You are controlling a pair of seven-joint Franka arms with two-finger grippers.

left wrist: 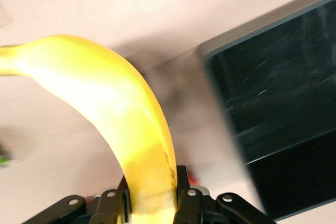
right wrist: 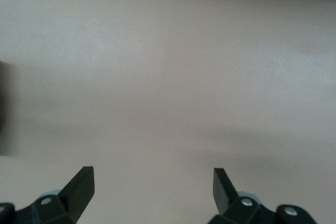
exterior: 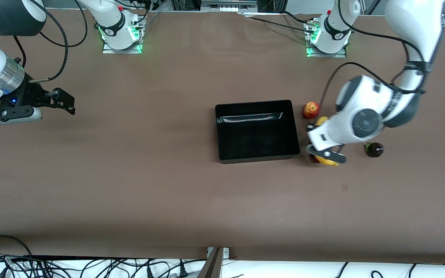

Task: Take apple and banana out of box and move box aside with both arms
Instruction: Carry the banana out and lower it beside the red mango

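Note:
My left gripper [exterior: 326, 153] is shut on the yellow banana [exterior: 321, 120], beside the black box [exterior: 257, 133] on the side toward the left arm's end of the table. In the left wrist view the banana [left wrist: 115, 103] curves out from between the fingers of my left gripper [left wrist: 152, 200], with the box [left wrist: 278, 108] close beside it. The box is empty. The red and yellow apple [exterior: 311, 110] lies on the table by the box's corner, farther from the front camera than the banana. My right gripper [exterior: 66, 102] waits open and empty over bare table toward the right arm's end, as the right wrist view [right wrist: 152, 182] also shows.
A small dark round fruit with a green stem [exterior: 374, 149] lies on the table beside my left hand. A small red thing [exterior: 315, 158] shows under the left gripper. Brown table stretches between the box and my right gripper.

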